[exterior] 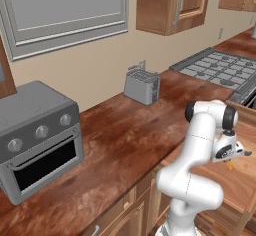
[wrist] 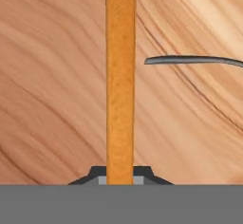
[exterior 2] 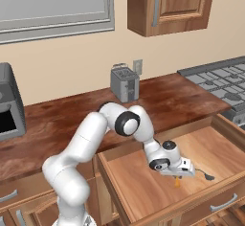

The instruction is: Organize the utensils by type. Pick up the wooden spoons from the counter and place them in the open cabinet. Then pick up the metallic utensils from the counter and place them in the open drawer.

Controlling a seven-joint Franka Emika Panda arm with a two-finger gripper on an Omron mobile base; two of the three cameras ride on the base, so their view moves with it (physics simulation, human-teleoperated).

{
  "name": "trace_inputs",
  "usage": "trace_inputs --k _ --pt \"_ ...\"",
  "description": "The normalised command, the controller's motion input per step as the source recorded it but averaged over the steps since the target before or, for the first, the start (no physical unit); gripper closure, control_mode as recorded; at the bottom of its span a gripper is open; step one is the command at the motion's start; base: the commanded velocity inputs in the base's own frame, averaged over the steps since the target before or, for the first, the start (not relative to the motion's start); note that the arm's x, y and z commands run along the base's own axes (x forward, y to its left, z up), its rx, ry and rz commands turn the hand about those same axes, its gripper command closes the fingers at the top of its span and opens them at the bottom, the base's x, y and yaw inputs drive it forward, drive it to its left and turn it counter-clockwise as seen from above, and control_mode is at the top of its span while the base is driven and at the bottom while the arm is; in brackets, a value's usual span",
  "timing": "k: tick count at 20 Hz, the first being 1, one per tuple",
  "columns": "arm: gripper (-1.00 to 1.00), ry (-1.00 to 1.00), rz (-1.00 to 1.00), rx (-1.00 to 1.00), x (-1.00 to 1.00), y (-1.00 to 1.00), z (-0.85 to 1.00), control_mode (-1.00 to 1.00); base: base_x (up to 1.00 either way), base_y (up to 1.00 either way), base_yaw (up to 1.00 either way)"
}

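An orange stick (wrist: 120, 76) stands nearest the hand camera, clamped between the fingers of the tool (exterior 2: 178, 175), which hangs low inside the open drawer (exterior 2: 143, 186) with the stick pointing down at the tan floor, seemingly so it can be let go there. A thin dark curved thing (wrist: 194, 60), which I cannot identify, lies just beside the stick. Behind, on the worktop (exterior: 120, 140), stand a toaster (exterior: 142, 86) and a toaster oven (exterior: 37, 137), well clear.
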Motion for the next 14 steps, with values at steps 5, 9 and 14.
trace_inputs --k 5,9,14 --pt "-1.0 0.0 0.0 0.0 0.27 0.0 -0.43 -1.0 0.0 0.0 0.0" --pt "-1.0 0.0 0.0 0.04 0.39 -0.21 -0.23 -1.0 0.0 0.0 0.0" --pt "-1.0 -0.03 0.0 0.09 0.16 -0.36 -0.08 -1.0 0.0 0.0 0.0"
